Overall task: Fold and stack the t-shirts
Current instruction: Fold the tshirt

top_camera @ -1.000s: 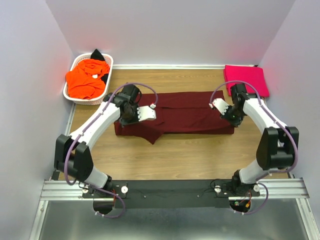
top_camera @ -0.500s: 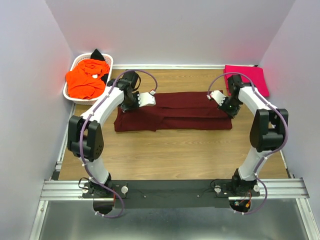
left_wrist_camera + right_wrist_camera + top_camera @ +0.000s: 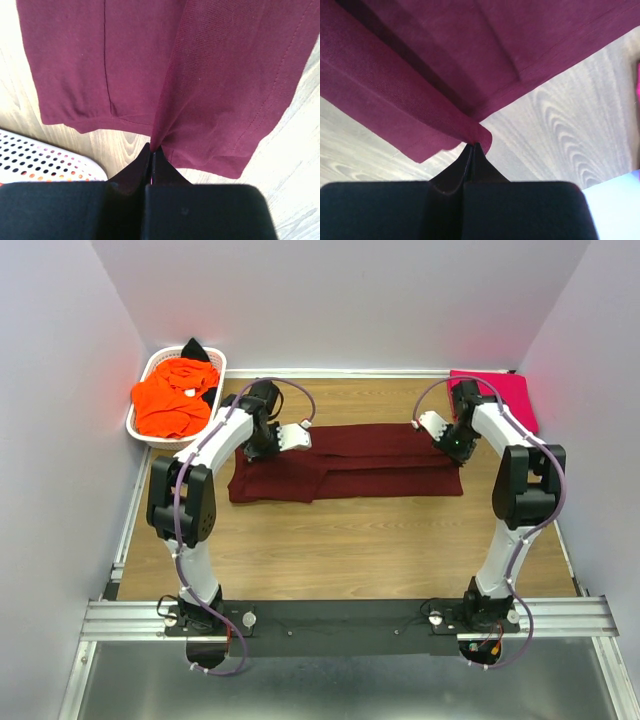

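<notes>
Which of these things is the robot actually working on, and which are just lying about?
Job: dark maroon cloth t-shirt, pinched by left pincer and right pincer.
Lying about: folded bright pink cloth t-shirt; crumpled orange cloth t-shirt; black cloth shirt; white plastic lattice basket; wooden table.

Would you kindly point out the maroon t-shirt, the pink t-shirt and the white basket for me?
maroon t-shirt (image 3: 375, 458), top external view, middle of the cloth.
pink t-shirt (image 3: 514, 390), top external view, its bare right part.
white basket (image 3: 176, 443), top external view, near rim.
</notes>
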Robot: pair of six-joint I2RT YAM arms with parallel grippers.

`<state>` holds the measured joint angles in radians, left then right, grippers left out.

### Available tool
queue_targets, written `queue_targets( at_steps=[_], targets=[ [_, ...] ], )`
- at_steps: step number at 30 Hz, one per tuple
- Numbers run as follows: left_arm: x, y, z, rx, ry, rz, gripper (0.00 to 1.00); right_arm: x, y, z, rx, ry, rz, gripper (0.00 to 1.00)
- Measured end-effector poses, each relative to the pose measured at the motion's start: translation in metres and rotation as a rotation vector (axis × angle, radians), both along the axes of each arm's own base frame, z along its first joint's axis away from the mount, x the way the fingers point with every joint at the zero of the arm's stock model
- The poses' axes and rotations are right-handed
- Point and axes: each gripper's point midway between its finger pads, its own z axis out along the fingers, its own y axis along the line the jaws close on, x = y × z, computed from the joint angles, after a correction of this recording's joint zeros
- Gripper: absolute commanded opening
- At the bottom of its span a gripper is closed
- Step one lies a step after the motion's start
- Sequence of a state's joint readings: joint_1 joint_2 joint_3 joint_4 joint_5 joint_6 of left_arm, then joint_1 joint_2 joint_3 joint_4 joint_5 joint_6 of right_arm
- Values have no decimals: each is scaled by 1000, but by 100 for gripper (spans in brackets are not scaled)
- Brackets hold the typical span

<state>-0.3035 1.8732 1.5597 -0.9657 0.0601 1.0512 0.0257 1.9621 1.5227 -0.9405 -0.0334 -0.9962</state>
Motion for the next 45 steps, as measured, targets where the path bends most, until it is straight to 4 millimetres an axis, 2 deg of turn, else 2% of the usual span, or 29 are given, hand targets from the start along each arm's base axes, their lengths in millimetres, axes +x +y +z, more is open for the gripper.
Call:
queue_targets(
  at_steps=[12, 14, 16, 17, 18, 19, 20, 24, 27, 30, 33, 37, 39, 42, 45],
  targets=[
    [6, 3, -8, 1, 0, 11, 0, 23, 1, -7, 2, -8, 0, 1],
    [7, 2, -10, 2, 0, 11, 0, 26, 1, -8, 2, -9, -1, 4],
    [9, 3, -12, 4, -1, 13, 9, 27, 1, -10, 2, -7, -4, 15],
    [10, 3, -13, 4, -3, 14, 19, 28, 1, -10, 4, -6, -9, 25],
    [12, 3, -14, 4, -5, 19, 27, 29, 1, -11, 4, -6, -11, 30],
    [13, 3, -15, 2, -7, 27, 40, 30, 2, -11, 7, -9, -29, 44],
    [14, 4, -16, 0, -10, 37, 46, 32, 2, -10, 8, -12, -34, 47],
    [24, 12, -10, -23, -30, 101, 54, 36, 2, -5, 24, -29, -79, 51],
    [42, 30, 10, -85, -79, 186, 55, 36, 3, 0, 71, -38, -145, 52],
    [43, 62, 25, -151, -99, 286, 56, 30, -2, 8, 122, -37, -221, 52],
    [24, 89, 29, -223, -77, 371, 56, 16, -7, 17, 194, -31, -318, 52],
    [-11, 110, 17, -314, 2, 461, 56, -7, -12, 15, 276, 23, -430, 52],
    [-28, 110, 4, -350, 61, 487, 56, -18, -10, 7, 305, 66, -472, 52],
    [-48, 99, -17, -395, 147, 501, 56, -31, -2, -3, 341, 135, -522, 54],
    [-65, 89, -31, -429, 214, 516, 56, -32, 2, -8, 362, 162, -551, 54]
  ],
)
